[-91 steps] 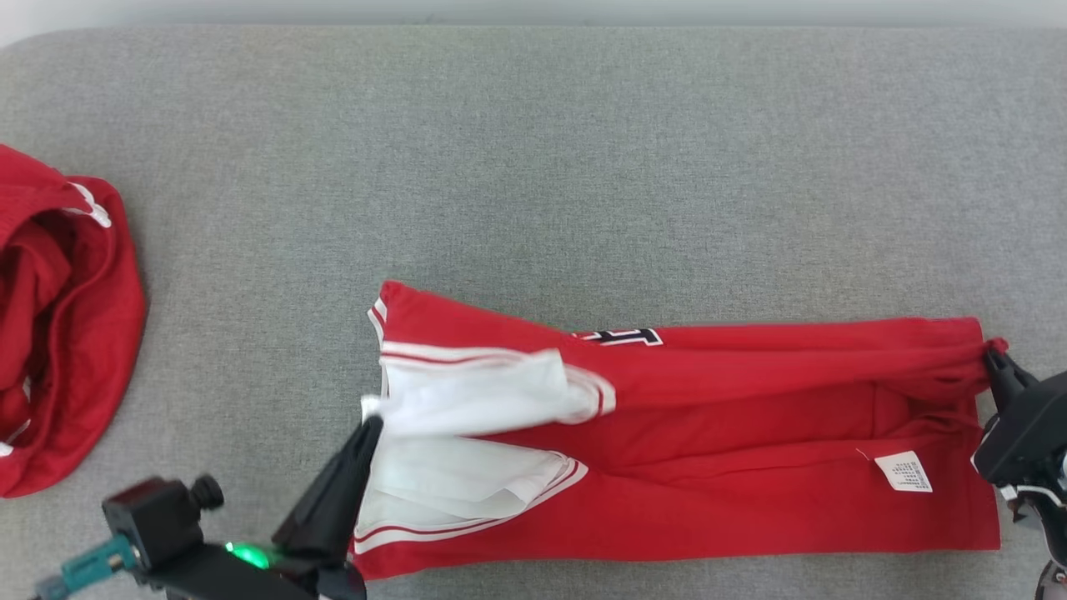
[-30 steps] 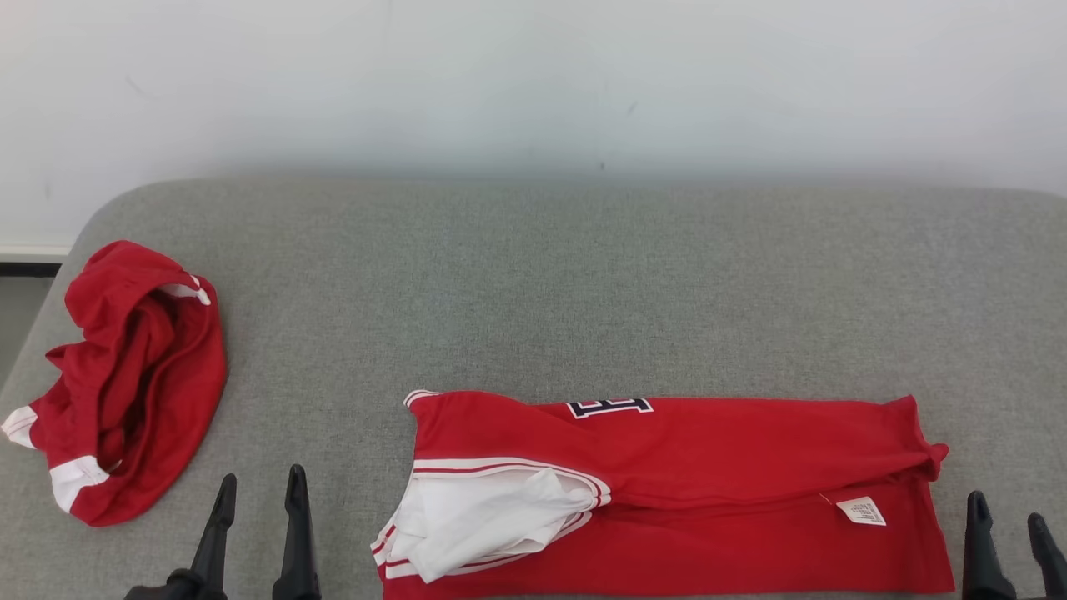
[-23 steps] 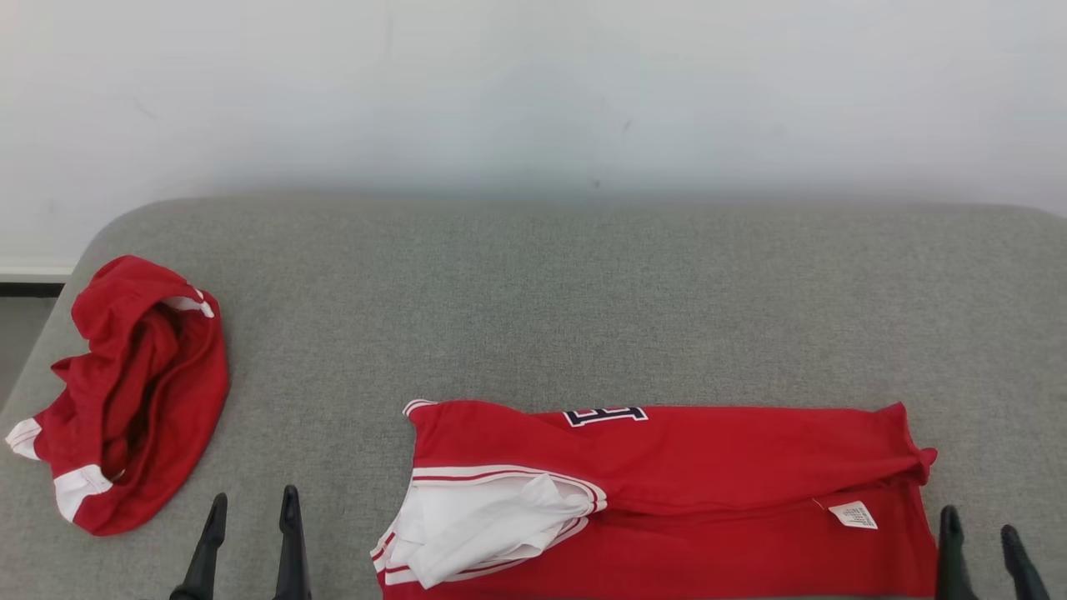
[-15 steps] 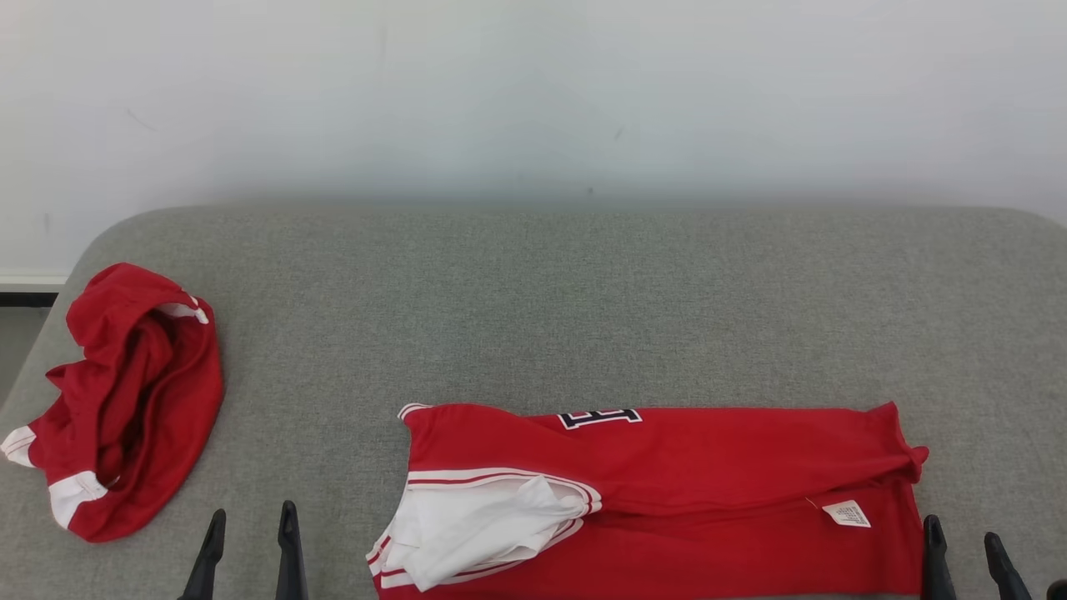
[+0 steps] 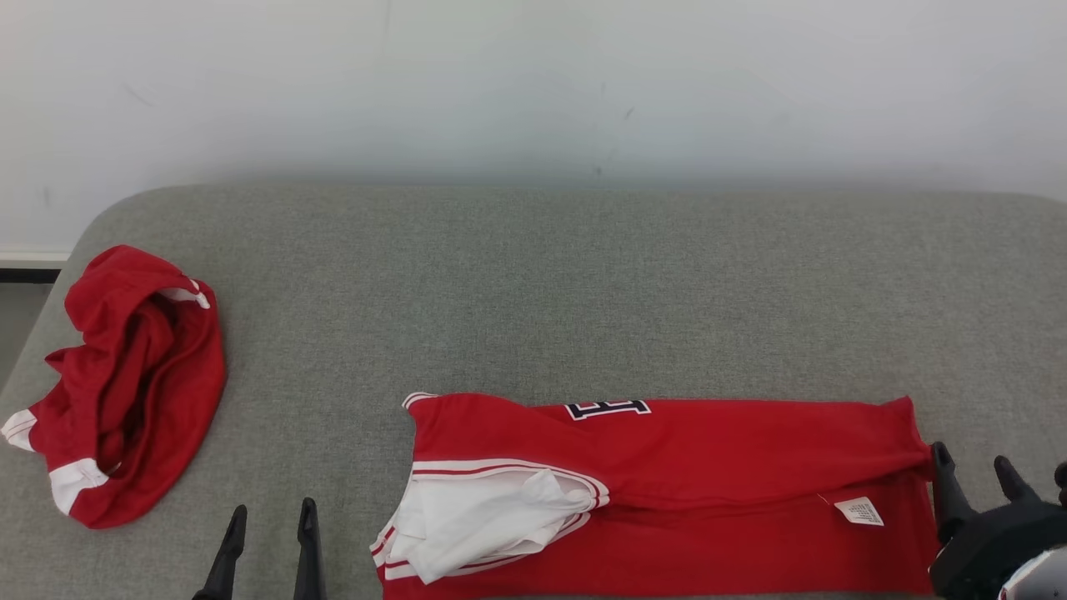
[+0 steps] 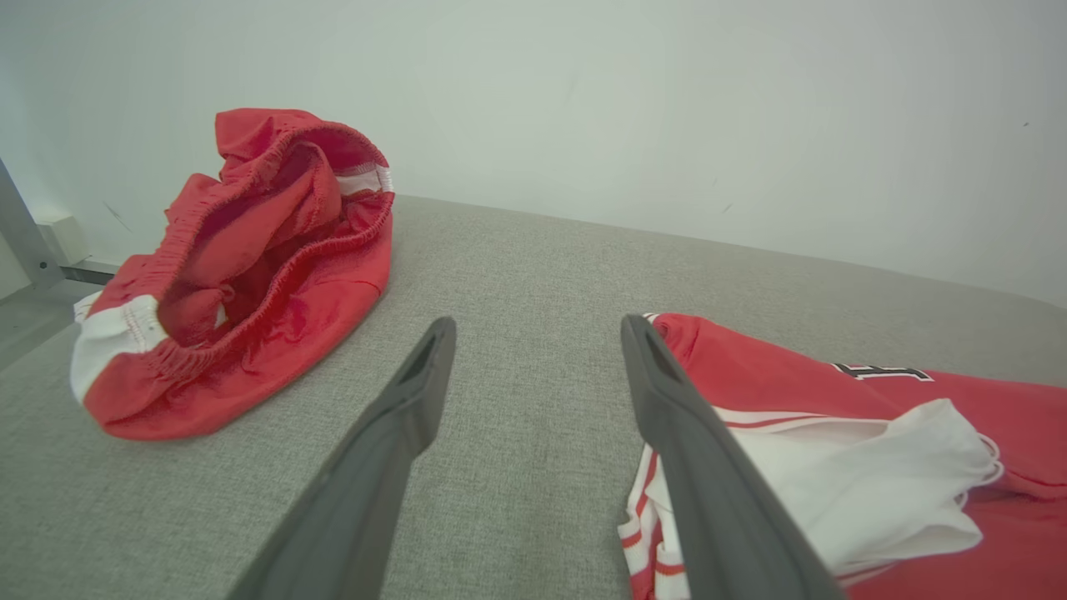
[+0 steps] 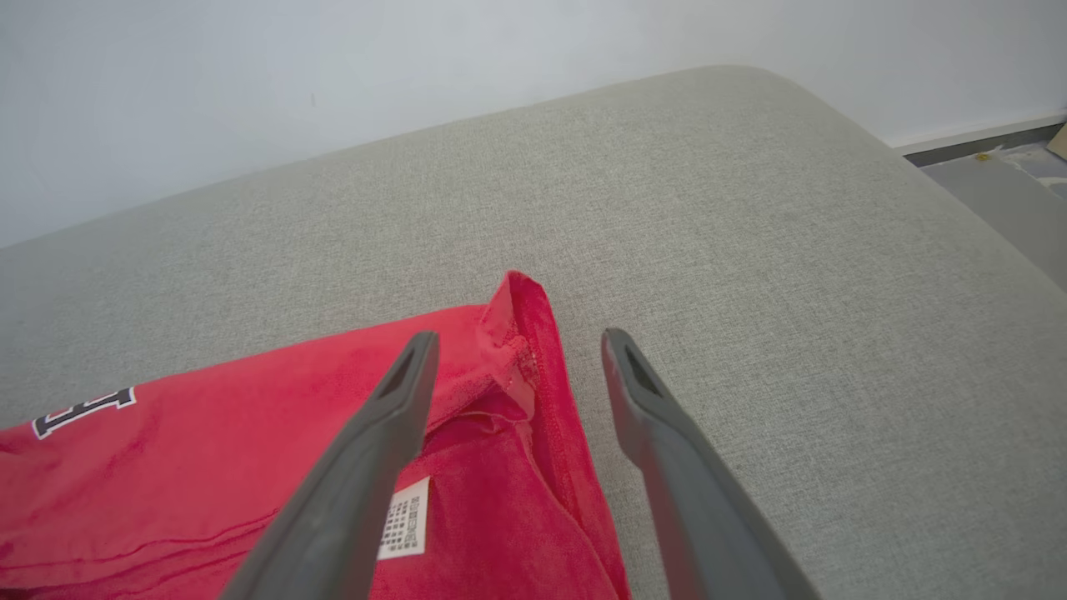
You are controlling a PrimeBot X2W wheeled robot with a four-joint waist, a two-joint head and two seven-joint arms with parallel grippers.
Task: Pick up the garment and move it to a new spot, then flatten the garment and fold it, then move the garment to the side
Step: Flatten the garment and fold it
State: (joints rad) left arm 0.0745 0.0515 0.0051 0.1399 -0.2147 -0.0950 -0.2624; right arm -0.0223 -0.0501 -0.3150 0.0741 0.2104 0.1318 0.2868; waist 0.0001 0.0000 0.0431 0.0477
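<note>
My left pincer (image 5: 274, 505) and right pincer (image 5: 971, 453) gape wide, empty. The red jersey (image 5: 708, 467) lies folded lengthwise between them on the grey cushion (image 5: 583, 292). I judge the folding half done, so next I'd grip its right end.

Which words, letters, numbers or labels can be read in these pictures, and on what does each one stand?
On the folded red garment, at its far edge: a dark block character with a white outline, partly hidden by the fold; perhaps "E", not certain.
On the white care label sewn to the same garment: fine print, too small to read.
On the crumpled red garment: no text to see.
</note>
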